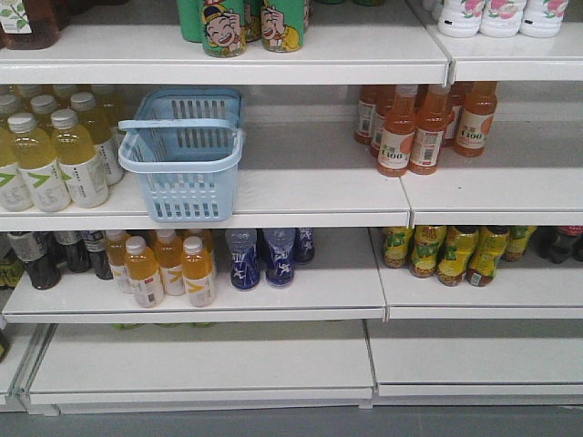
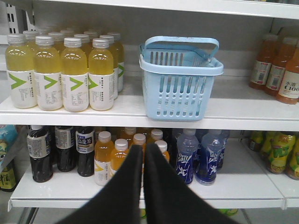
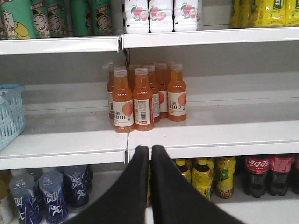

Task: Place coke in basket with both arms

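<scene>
Two coke bottles with red labels stand on the lower shelf at the far right of the right wrist view. In the front view they show as dark coke bottles at the right edge. The light blue basket sits on the middle shelf with its handle lying forward, and it shows as the basket in the left wrist view. My left gripper is shut and empty, below the basket and in front of orange drink bottles. My right gripper is shut and empty, well left of the coke. Neither arm shows in the front view.
Yellow drink bottles stand left of the basket, and orange bottles stand to its right on the same shelf. Blue bottles and yellow-labelled bottles fill the lower shelf. The shelf edge runs just behind my right fingertips.
</scene>
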Controlling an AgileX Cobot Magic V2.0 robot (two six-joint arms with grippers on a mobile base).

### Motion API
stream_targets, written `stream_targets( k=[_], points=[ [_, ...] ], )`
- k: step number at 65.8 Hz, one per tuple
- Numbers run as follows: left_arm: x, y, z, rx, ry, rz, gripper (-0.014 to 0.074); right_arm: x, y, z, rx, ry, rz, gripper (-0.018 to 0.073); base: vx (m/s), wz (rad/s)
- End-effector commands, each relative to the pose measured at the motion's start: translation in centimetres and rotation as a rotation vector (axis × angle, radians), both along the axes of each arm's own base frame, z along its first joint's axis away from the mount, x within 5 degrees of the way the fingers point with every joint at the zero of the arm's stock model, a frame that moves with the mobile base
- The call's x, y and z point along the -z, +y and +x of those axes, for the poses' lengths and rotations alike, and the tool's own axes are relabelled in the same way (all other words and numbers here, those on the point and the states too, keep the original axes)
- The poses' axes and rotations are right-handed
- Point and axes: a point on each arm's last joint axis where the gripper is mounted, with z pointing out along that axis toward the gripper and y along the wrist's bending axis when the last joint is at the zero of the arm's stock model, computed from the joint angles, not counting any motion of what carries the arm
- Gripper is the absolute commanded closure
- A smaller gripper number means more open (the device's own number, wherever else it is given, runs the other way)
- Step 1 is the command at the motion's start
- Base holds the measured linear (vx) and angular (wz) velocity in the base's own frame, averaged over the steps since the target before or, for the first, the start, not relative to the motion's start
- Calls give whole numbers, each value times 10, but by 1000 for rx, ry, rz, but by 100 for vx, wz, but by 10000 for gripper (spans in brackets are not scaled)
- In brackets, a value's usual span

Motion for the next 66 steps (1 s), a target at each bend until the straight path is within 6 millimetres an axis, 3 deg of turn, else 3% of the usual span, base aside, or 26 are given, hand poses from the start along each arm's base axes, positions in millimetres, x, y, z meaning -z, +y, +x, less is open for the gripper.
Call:
stream_targets(
  k=[1, 66],
  points=[
    [-17, 0, -2, -3, -119, -17, 603, -5, 0, -1, 1, -78, -22, 561, 7, 1],
    [-17, 0, -2, -3, -119, -17, 603, -5, 0, -1, 1, -78, -22, 561, 3, 1]
  ],
)
